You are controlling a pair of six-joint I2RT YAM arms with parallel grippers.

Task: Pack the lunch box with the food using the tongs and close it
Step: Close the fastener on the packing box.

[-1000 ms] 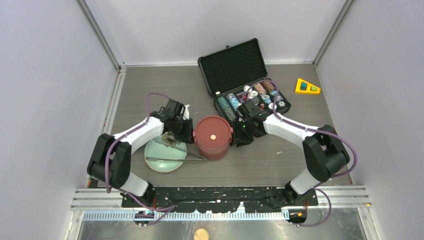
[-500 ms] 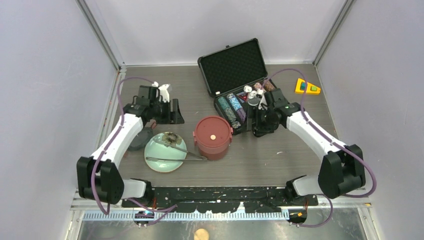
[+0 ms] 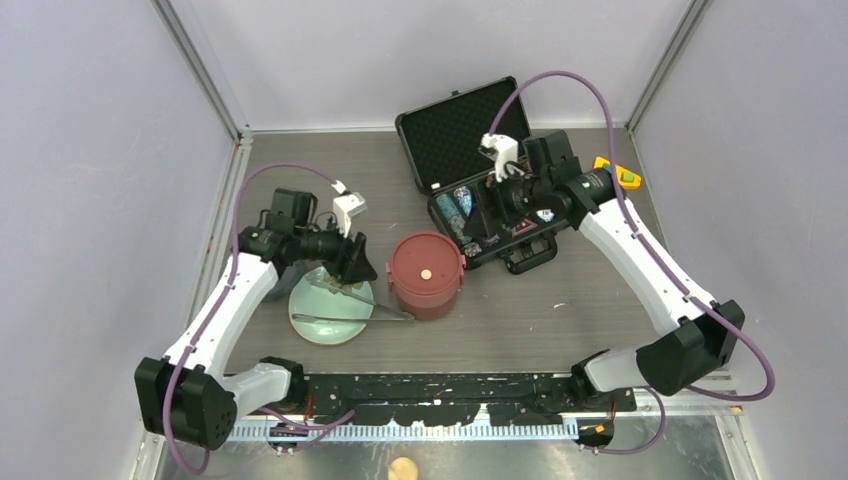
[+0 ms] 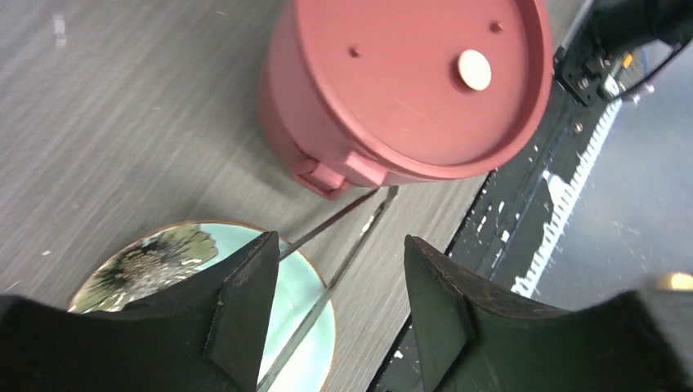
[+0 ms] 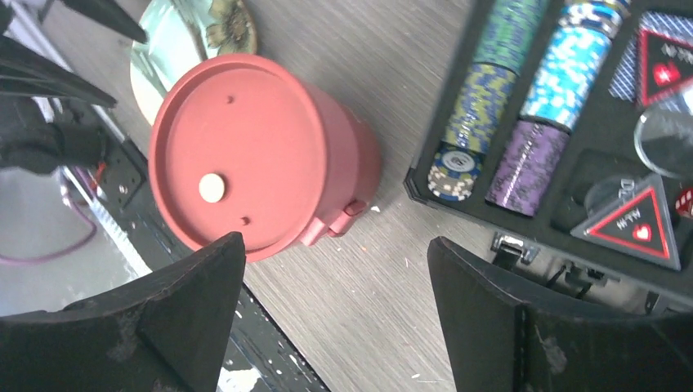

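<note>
The lunch box [image 3: 427, 275] stands upright near the middle of the grey table [image 3: 580, 320], with a flat red lid seated on top (a small pale round disc sits on that lid, off-centre); its side clip faces the near edge. Just to its left lies the pale green plate [image 3: 312, 330], which has a flower pattern on its far side. The tongs [image 3: 350, 318] rest across the plate, their two thin arms spread over it; the joined end reaches past the plate's right rim and lies on the table close to the base of the lunch box.

The left gripper [image 3: 357, 268] hangs above the plate's far right edge, beside the lunch box; its jaws stand moderately apart with nothing between them, and the left wrist view shows the tongs and the plate rim through the gap. The right gripper [image 5: 335, 241] hangs over the near left corner of the open black case [image 3: 470, 130], to the right of the lunch box; its jaws stand wide and hold nothing. Rows of coloured poker chips [image 5: 482, 106] fill the case's tray.
</note>
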